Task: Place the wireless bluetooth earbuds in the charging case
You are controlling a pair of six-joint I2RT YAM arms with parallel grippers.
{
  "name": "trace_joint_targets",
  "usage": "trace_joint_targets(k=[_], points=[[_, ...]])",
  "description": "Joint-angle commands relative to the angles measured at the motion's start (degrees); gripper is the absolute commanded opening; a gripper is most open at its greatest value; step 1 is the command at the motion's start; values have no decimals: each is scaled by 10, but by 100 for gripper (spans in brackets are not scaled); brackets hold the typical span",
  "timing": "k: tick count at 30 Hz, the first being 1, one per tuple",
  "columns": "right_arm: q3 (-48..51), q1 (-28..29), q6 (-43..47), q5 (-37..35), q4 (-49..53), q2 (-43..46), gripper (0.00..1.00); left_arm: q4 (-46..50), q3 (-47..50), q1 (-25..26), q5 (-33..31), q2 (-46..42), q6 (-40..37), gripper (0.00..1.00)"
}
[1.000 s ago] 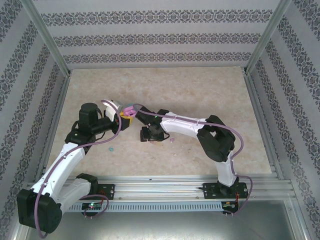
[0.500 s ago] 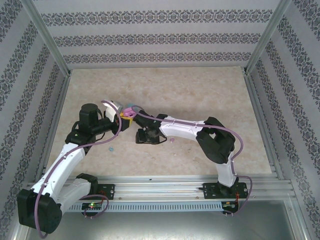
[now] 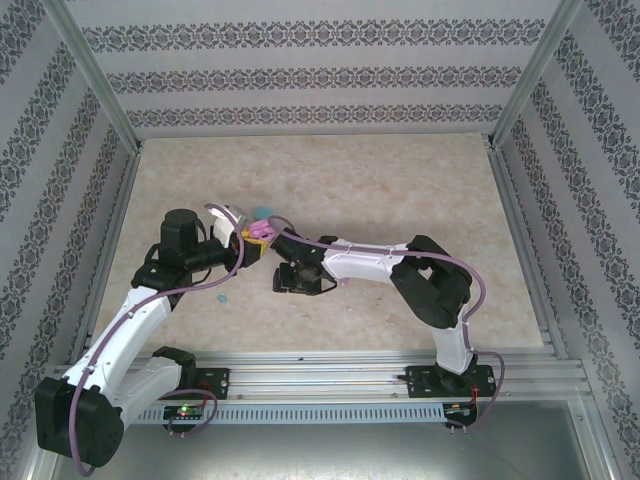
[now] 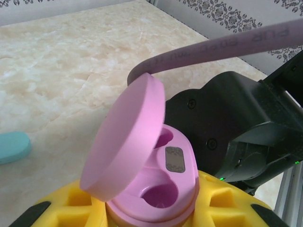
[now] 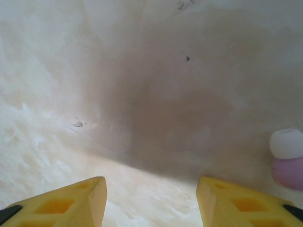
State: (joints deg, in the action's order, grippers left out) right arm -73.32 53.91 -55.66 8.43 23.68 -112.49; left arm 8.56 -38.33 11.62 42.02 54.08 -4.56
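My left gripper [image 4: 151,210] is shut on the pink charging case [image 4: 158,182], its yellow fingers [image 4: 232,203] on either side of the base. The lid stands open and both wells are empty. From above, the case [image 3: 258,232] sits in the left gripper [image 3: 250,240] near the table's middle. My right gripper [image 5: 151,198] points down at bare table, open with nothing between its fingers. One pale pink earbud [image 5: 286,158] with a white tip lies just to its right. A light blue earbud [image 3: 222,297] lies on the table below the left arm.
A turquoise oval case [image 4: 12,147] lies shut on the table left of the pink one, seen from above as the turquoise case [image 3: 264,212] just behind the left gripper. The right arm's black wrist [image 4: 227,127] is close beside the held case. Patterned walls ring the table [image 3: 400,180].
The right arm has swung slightly left and lowered, its gripper shifting toward the near edge. The left gripper and pink case have stayed where they were.
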Motion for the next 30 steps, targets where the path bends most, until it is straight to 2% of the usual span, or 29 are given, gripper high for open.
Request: trace_joint_targets(k=[1,20,30], points=[[19,-14,-5,-13,19,24,54,-2,1,5,18,-3,-9,9],[28,-46,9,-25,51,54,54,-3,5,5,20,-10,-11,10],[53,-56,-25,-27,21,67,52,-3,6,5,23,-14,-8,10]])
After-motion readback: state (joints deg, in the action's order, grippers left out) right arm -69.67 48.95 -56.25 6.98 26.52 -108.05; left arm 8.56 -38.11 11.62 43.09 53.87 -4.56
